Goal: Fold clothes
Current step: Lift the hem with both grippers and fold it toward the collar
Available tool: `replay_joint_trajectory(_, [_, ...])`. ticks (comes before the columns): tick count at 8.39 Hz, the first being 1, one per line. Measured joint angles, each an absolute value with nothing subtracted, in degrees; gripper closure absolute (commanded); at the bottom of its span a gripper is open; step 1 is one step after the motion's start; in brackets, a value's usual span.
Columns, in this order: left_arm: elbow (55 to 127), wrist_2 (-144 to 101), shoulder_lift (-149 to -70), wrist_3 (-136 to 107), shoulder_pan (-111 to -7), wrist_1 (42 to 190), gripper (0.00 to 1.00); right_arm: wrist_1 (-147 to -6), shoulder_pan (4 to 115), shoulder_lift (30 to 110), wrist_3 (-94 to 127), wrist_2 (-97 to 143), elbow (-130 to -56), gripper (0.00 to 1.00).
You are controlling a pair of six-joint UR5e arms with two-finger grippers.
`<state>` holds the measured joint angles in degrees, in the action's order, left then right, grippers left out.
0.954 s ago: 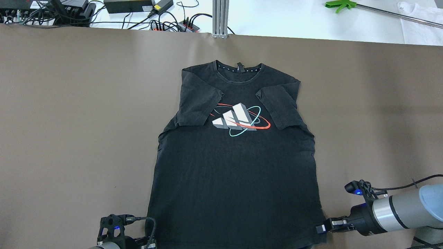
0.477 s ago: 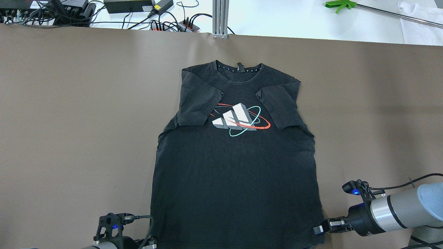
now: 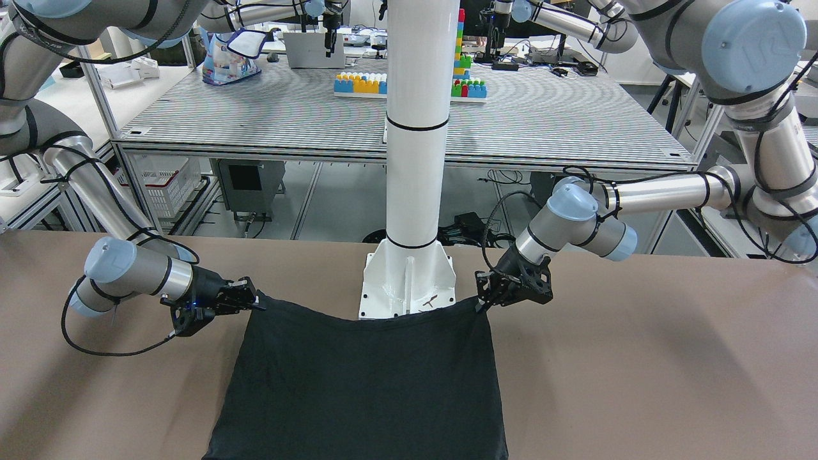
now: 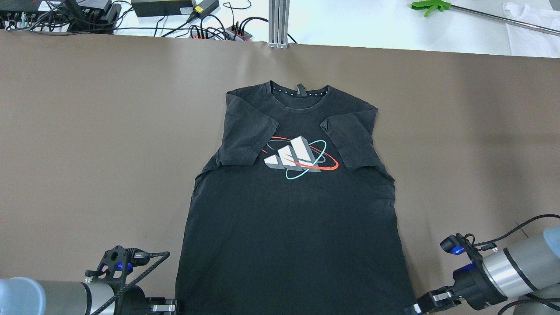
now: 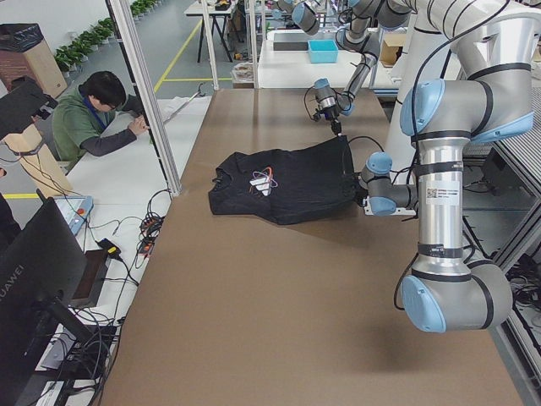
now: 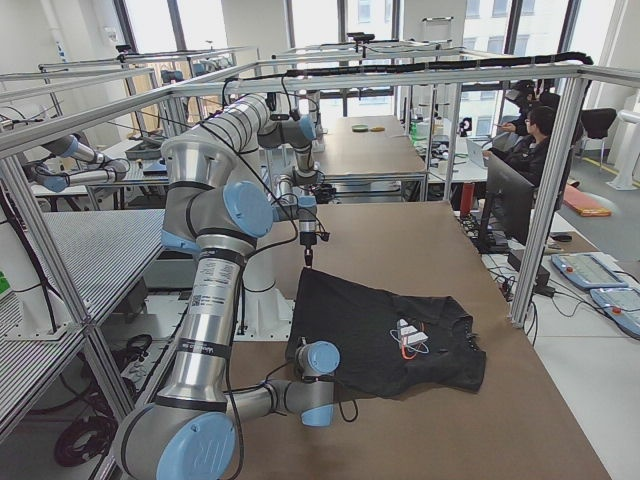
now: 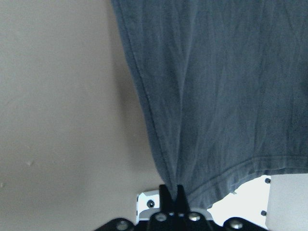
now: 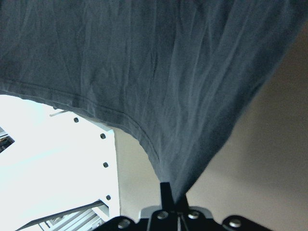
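Shirt [image 4: 288,227], black with a printed chest, lies face up on the table [image 4: 87,131] with its long axis running straight out from the pillar [image 3: 409,160]. The hem [image 3: 358,317] is the end nearest the pillar, held up in the air in front of its base plate [image 3: 409,281], and the collar [image 4: 299,89] is the end farthest from it. Both sleeves [image 4: 247,131] are folded in over the chest. To the robot's left of the pillar, the left gripper [image 3: 479,305] sits just beside the base plate. Its fingers are pressed together on the left hem corner, and the cloth there is lifted well off the table. Between the two corners the hem sags in a shallow curve in front of the base plate. To the robot's right of the pillar, the right gripper [image 3: 259,300] pinches the right hem corner the same way, also raised well off the table. Each arm thus holds its own corner, the left one nearer the pillar, and the rest of the shirt lies ahead of them, away from the pillar. The fold most likely calls for carrying both corners together along that long axis toward the collar. If one arm runs ahead of the other, I judge the hem will land crooked.
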<state>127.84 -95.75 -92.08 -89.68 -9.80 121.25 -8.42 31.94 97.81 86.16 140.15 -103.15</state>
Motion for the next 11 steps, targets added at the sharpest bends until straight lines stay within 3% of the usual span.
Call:
replay_joint_trajectory(4, [132.91, -99.81, -89.93, -87.23, -7.66, 121.28, 1.00, 8.11, 38.59, 97.96, 99.50, 155.48, -102.95, 1.00])
replay_joint_trajectory(7, [135.11, -105.09, -88.86, -86.70, -14.02, 121.24, 1.00, 10.26, 44.18, 94.42, 102.03, 156.60, -100.54, 1.00])
replay_joint_trajectory(11, [130.33, -107.66, -98.39, -86.83, -25.68, 119.40, 1.00, 7.58, 55.40, 88.42, 98.97, 154.36, -96.41, 1.00])
